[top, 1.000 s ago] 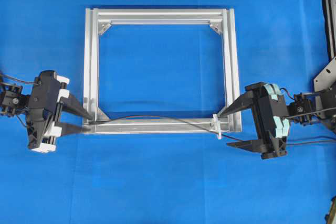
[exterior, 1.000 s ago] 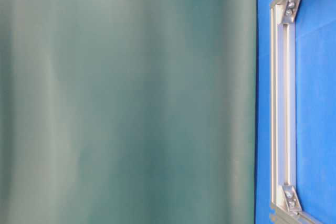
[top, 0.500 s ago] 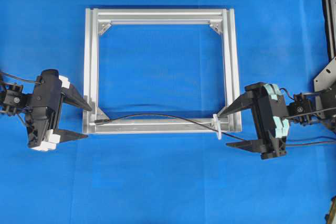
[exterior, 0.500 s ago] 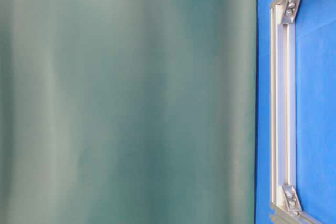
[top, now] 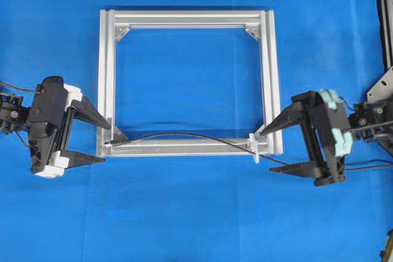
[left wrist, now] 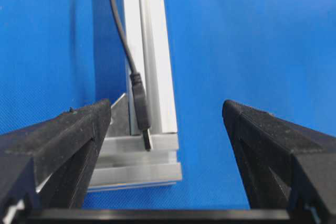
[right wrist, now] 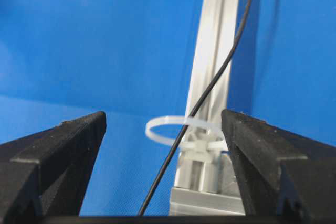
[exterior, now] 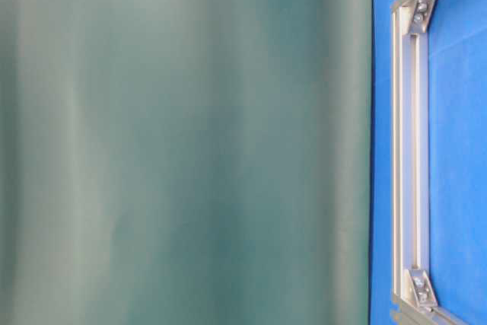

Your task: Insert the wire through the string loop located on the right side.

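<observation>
left gripper (top: 92, 140): jaws spread, holding nothing; plug just beyond its tips at the frame's (top: 184, 18) near-left corner
wire (top: 184, 137): one; long axis along the near rail, already passing through the loop
string loop (top: 253, 146): one; near-right corner
right gripper (top: 277, 149): spread, empty; nearer the loop

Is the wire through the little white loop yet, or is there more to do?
It looks done: the wire runs through the string loop at the right end of the metal frame, and its plug lies at the frame's left corner. Nothing is in hand: the left claw and the right claw both stand open, holding nothing. All that seems left is for the arms to pull away.
</observation>
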Controlling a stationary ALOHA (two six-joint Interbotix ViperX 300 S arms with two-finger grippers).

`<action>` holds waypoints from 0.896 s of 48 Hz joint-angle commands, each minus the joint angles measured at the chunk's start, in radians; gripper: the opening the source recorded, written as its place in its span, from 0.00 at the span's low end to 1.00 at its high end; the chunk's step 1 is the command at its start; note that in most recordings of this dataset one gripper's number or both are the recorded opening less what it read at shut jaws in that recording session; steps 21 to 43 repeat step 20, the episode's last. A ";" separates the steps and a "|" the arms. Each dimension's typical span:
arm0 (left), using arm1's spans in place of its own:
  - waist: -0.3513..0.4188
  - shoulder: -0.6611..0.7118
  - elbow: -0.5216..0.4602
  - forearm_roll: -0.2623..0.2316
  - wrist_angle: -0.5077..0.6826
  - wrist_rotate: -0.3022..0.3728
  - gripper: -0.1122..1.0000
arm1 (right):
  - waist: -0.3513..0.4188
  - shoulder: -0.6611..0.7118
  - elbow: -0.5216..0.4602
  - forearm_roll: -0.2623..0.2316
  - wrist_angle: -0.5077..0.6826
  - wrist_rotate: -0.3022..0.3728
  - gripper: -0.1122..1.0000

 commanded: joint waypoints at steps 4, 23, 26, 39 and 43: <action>0.003 -0.032 -0.023 0.003 0.017 0.003 0.84 | -0.029 -0.061 -0.018 -0.006 0.037 -0.003 0.77; 0.006 -0.046 -0.023 0.003 0.021 0.006 0.84 | -0.046 -0.081 -0.018 -0.037 0.046 -0.003 0.77; 0.006 -0.046 -0.023 0.003 0.021 0.006 0.84 | -0.046 -0.081 -0.018 -0.037 0.046 -0.003 0.77; 0.006 -0.046 -0.023 0.003 0.021 0.006 0.84 | -0.046 -0.081 -0.018 -0.037 0.046 -0.003 0.77; 0.006 -0.046 -0.023 0.003 0.021 0.006 0.84 | -0.046 -0.081 -0.018 -0.037 0.046 -0.003 0.77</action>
